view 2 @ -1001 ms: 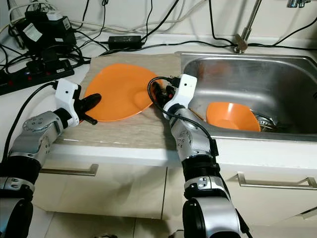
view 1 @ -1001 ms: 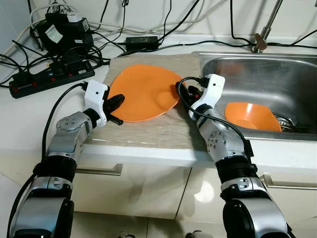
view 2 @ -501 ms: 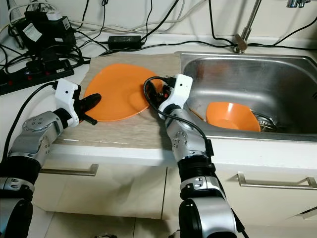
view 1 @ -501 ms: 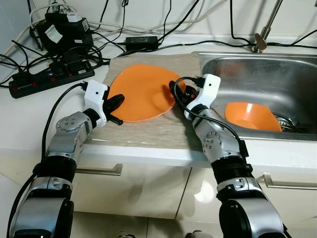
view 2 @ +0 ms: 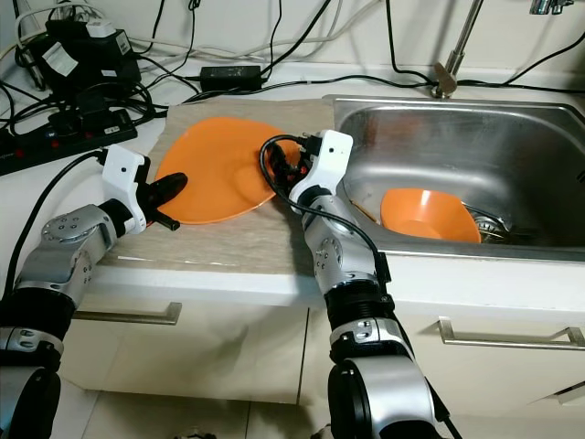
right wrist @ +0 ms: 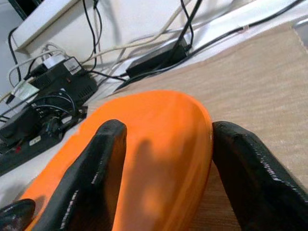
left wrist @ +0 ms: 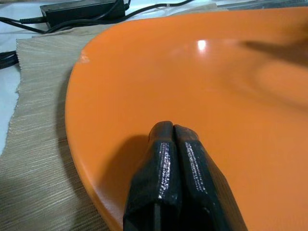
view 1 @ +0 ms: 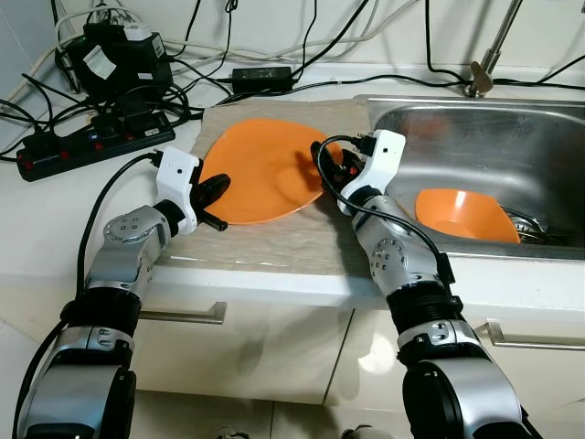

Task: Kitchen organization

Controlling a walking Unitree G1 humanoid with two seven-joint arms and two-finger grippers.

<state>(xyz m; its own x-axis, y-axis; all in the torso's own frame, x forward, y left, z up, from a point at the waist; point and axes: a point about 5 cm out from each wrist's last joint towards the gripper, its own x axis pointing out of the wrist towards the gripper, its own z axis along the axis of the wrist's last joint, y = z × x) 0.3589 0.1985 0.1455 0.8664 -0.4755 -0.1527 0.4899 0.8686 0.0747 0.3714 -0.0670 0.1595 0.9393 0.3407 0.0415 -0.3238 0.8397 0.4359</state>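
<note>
We see a large, shallow orange plastic plate [view 1: 263,172] lying on a beige woven mat [view 1: 274,240] spread over the white countertop [view 1: 55,219], just left of the stainless-steel sink basin [view 1: 512,146]. The left gripper [view 1: 216,189] rests at the plate's left rim; in the left wrist view its two black fingers [left wrist: 173,183] are pressed together with no gap, lying over the plate's near edge. The right gripper [view 1: 331,174] sits at the plate's right rim, beside the sink wall. In the right wrist view its fingers [right wrist: 91,178] are spread wide, one over the plate's upper face and the other outside the rim above the mat, so that the edge lies between them without being pinched. A smaller orange bowl [view 1: 464,216] lies inside the sink, well apart from the plate. At the far left of the counter we note a black power strip [view 1: 91,146] amid tangled cables, and a black adapter brick [view 1: 261,77] farther back.
</note>
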